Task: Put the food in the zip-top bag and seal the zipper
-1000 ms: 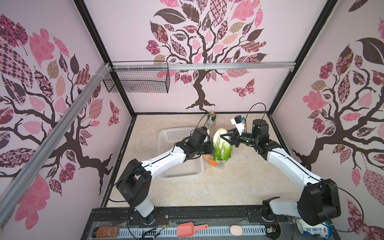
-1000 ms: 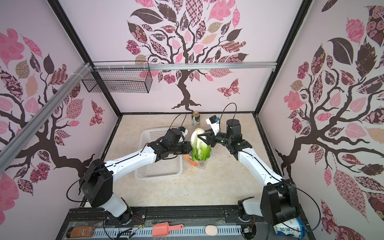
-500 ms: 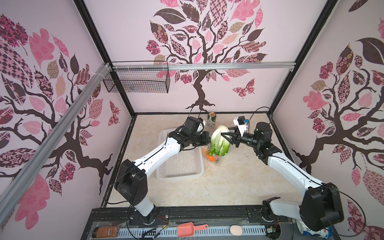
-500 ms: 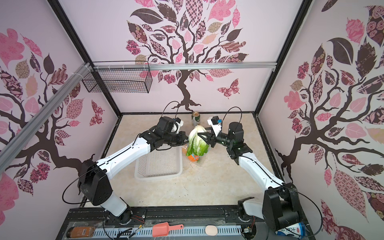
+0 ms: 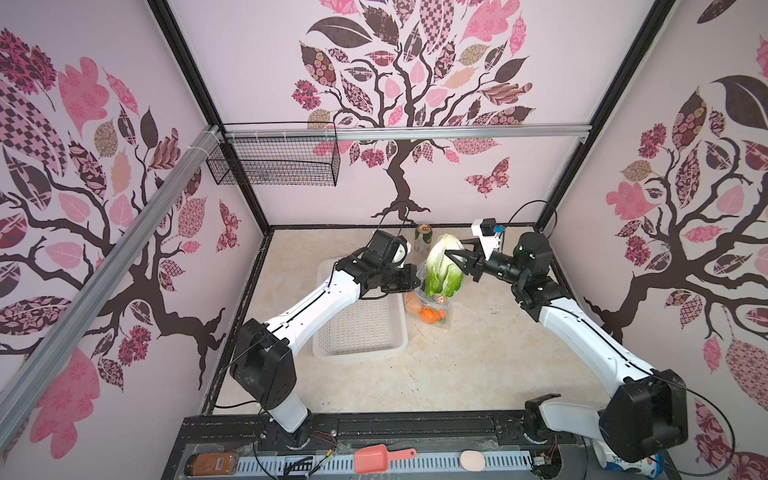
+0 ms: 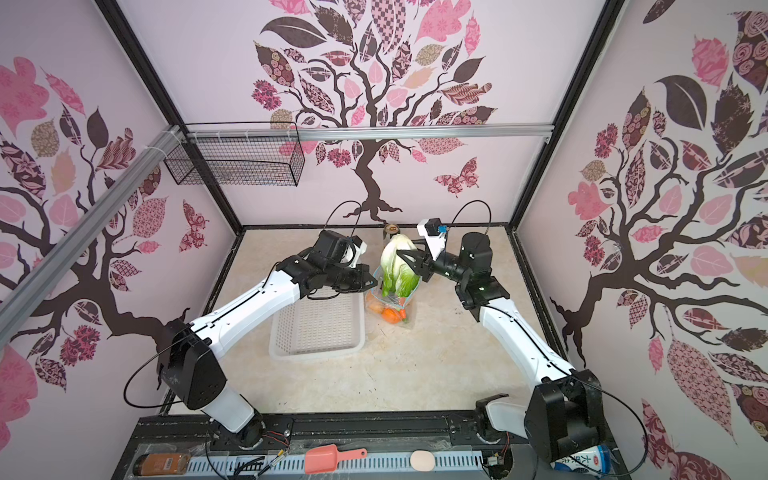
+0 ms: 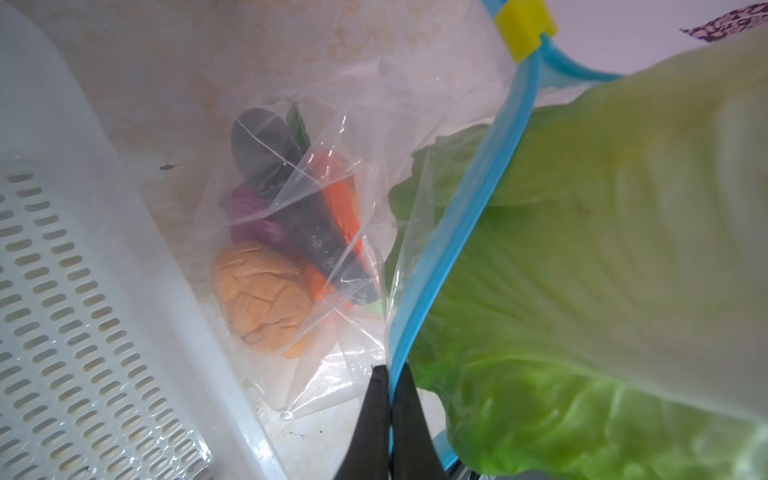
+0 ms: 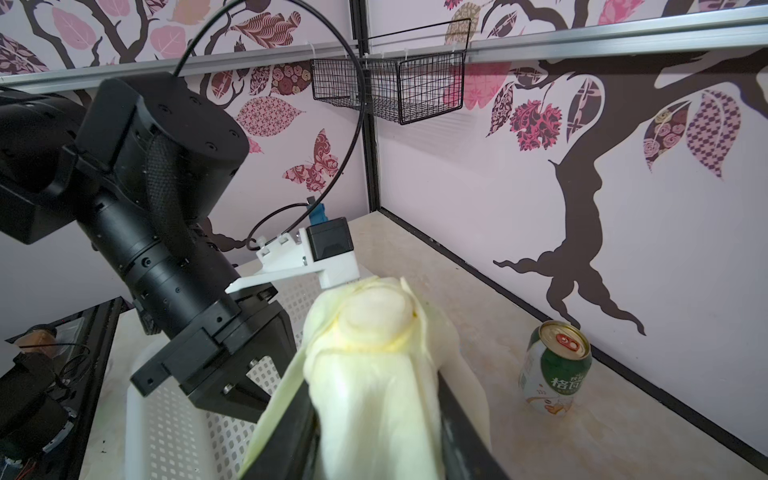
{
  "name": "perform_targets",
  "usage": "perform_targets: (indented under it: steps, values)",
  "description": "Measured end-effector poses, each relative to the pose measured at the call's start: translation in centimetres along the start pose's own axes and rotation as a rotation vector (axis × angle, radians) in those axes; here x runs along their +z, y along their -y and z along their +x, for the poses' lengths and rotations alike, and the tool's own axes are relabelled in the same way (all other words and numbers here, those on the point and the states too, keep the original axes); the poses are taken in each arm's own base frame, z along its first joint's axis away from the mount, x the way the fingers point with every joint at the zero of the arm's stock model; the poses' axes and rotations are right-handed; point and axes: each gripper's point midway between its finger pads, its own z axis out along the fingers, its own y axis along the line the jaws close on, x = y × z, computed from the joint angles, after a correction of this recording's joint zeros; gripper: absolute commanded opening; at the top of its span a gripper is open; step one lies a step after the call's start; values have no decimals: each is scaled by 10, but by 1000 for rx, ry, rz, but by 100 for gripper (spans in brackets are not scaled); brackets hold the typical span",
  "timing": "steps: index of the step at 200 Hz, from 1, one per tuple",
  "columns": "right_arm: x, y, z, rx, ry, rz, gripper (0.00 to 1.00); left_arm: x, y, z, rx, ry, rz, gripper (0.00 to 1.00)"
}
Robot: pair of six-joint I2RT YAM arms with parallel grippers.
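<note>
My right gripper is shut on the pale stem end of the green lettuce. The lettuce hangs upright, its leafy end inside the mouth of the zip-top bag. My left gripper is shut on the blue zipper and holds the mouth up. A yellow slider sits at the strip's far end. At the bag's bottom lie a carrot, a dark cucumber, a purple onion and an orange lumpy piece.
A white perforated basket lies just left of the bag, under my left arm. A green-and-white can stands by the back wall behind the lettuce. A black wire basket hangs on the wall rail.
The lettuce and the bag mouth have shifted slightly toward the back wall. My left wrist has risen and swung over the basket's far end. Both grips are unchanged.
</note>
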Motion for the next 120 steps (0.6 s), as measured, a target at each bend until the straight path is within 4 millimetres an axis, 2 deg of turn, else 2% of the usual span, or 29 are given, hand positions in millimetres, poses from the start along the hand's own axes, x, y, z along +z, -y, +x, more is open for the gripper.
perform_targets:
  steps: [28, 50, 72, 94, 120]
  values:
    - [0, 1, 8, -13, -3, 5, 37, 0, -2, 5, 0, -19, -9, 6]
    - [-1, 1, 31, -3, -21, 11, 37, -1, 0, 5, -4, -24, -1, 6]
    - [-1, 0, 48, 13, -34, 10, 38, -8, 12, -5, -2, -3, 28, 6]
    - [-2, -1, 44, 0, -9, 6, 44, -14, 23, -17, -10, 34, 69, 5]
    - [0, -6, 38, -6, 16, -15, 51, -16, 24, -28, -42, 68, 88, 5]
